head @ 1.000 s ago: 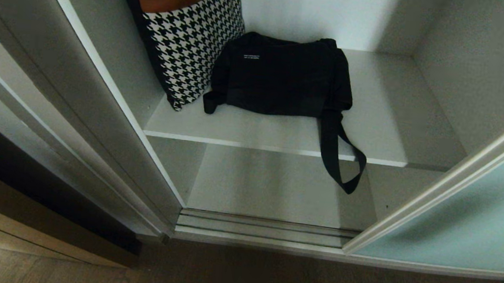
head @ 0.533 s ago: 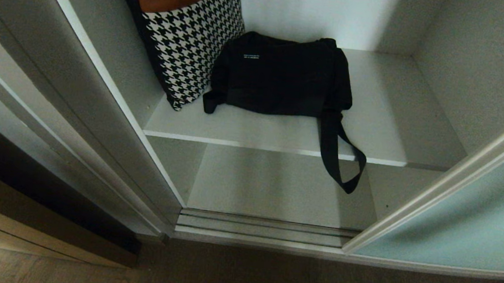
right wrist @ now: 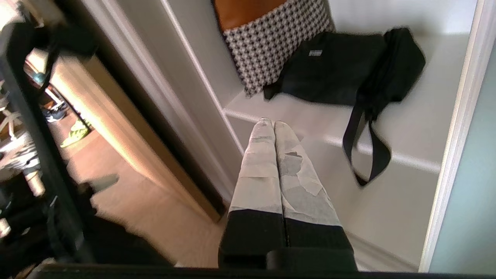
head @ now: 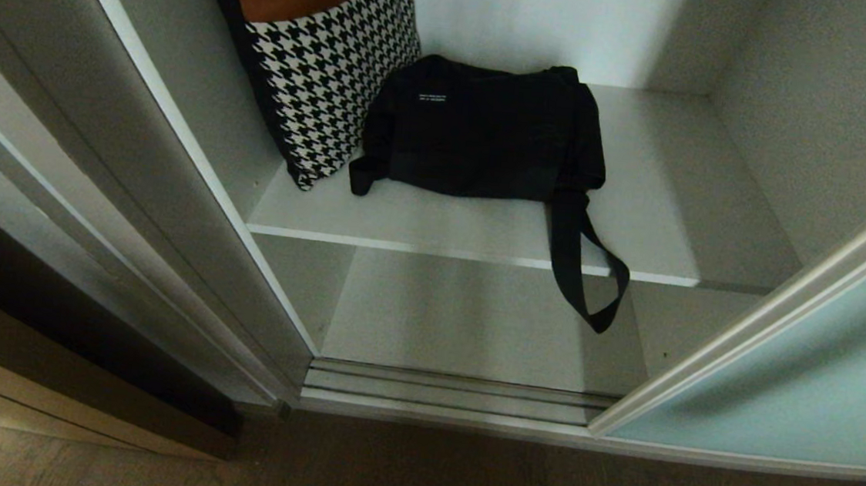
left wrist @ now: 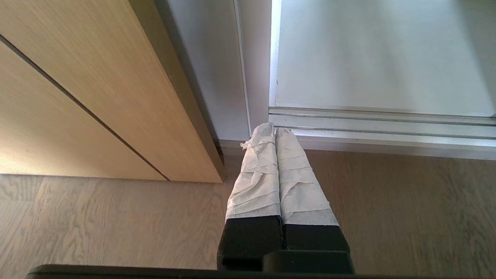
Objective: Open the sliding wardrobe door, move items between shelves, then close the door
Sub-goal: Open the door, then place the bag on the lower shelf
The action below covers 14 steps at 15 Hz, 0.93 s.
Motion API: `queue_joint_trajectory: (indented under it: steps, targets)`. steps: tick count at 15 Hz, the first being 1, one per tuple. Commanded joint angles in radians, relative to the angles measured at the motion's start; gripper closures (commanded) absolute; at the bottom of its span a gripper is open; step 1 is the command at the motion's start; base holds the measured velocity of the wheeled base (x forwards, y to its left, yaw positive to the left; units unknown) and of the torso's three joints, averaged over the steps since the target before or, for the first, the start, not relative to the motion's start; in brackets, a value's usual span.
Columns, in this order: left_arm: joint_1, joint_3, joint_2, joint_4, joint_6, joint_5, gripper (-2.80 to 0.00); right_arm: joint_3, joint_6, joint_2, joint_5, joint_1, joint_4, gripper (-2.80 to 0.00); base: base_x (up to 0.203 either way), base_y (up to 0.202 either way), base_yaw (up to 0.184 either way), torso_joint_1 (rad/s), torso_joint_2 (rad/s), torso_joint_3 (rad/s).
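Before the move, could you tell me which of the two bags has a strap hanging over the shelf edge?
The black bag; its strap droops past the shelf front, unlike the houndstooth bag.

Left gripper (left wrist: 275,130) and right gripper (right wrist: 273,123): black bases, tapered fingers wrapped in wrinkled whitish tape, frayed and patchy in places.

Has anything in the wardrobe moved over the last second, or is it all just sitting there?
Nothing visibly changed. The black bag lies on the shelf beside the houndstooth bag, its strap hanging over the front edge, and the sliding door stays open. Neither claw appears in the head view.
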<state>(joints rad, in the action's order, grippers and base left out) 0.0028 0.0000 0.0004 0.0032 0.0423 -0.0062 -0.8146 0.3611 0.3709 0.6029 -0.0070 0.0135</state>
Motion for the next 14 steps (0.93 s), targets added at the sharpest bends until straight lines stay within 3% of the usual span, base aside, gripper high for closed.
queue_joint_trajectory:
  steps: [1,14]
  targets:
    - [0.000,-0.001,0.003,-0.002,0.001,-0.001,0.00,-0.017,0.020,0.122,0.010,-0.006,-0.070,0.00,0.000,0.000,0.000,0.000,0.00,0.000]
    - [0.000,0.000,0.003,-0.002,0.001,-0.001,0.00,-0.182,0.024,0.421,0.006,-0.007,-0.138,0.00,0.000,0.000,0.000,0.000,0.00,0.000]
